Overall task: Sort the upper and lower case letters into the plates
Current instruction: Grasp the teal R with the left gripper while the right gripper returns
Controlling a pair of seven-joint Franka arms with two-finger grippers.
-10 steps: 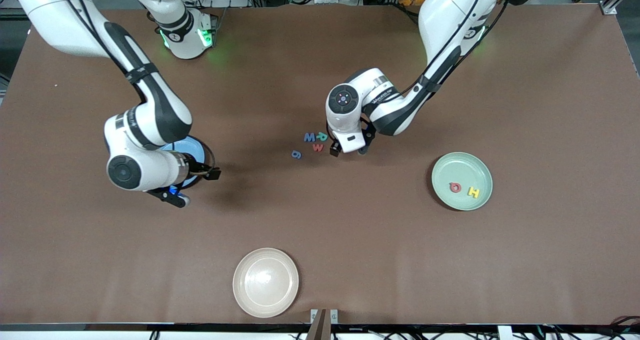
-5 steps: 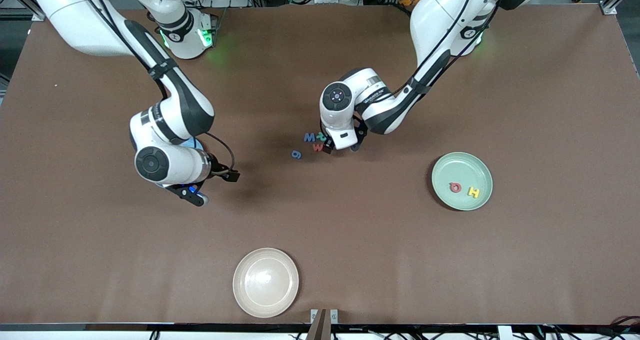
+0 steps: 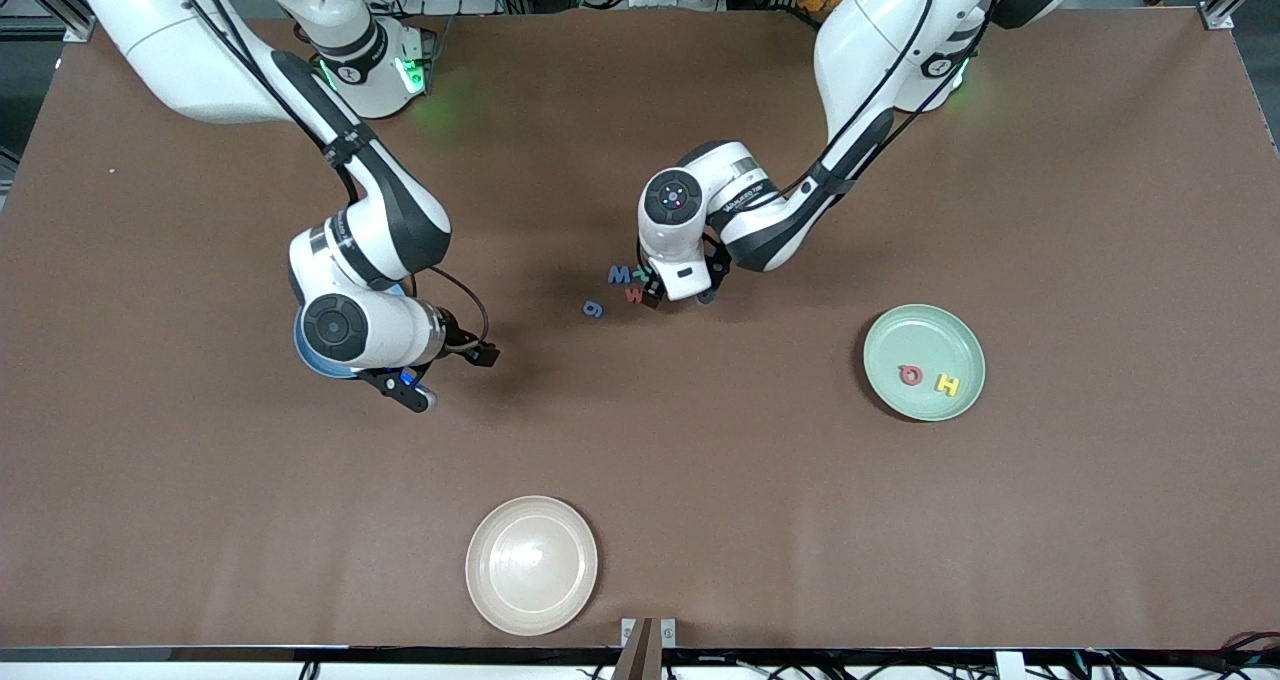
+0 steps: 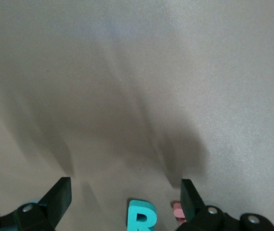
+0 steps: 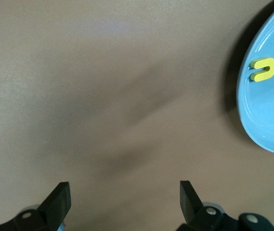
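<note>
Several small letters lie together mid-table: a blue M (image 3: 619,274), a teal R (image 3: 641,273), a red w (image 3: 634,296) and a blue g (image 3: 593,308). My left gripper (image 3: 678,297) stands open low over them. In the left wrist view the teal R (image 4: 141,219) lies between the fingers of the left gripper (image 4: 125,202), and the red letter (image 4: 177,211) touches one finger. The mint plate (image 3: 924,335) holds a red letter (image 3: 910,374) and a yellow H (image 3: 947,385). My right gripper (image 3: 450,377) hangs open and empty over bare table beside the light blue plate (image 5: 267,120), which holds a yellow letter (image 5: 263,69).
A cream-white glossy plate (image 3: 531,564) sits empty near the table's front edge. In the front view the right arm's wrist covers most of the light blue plate (image 3: 303,355). Brown tabletop surrounds the letters.
The right arm has swung off the light blue plate toward the table's middle, still open. The left gripper has shifted a little onto the letter cluster, now straddling the teal R.
</note>
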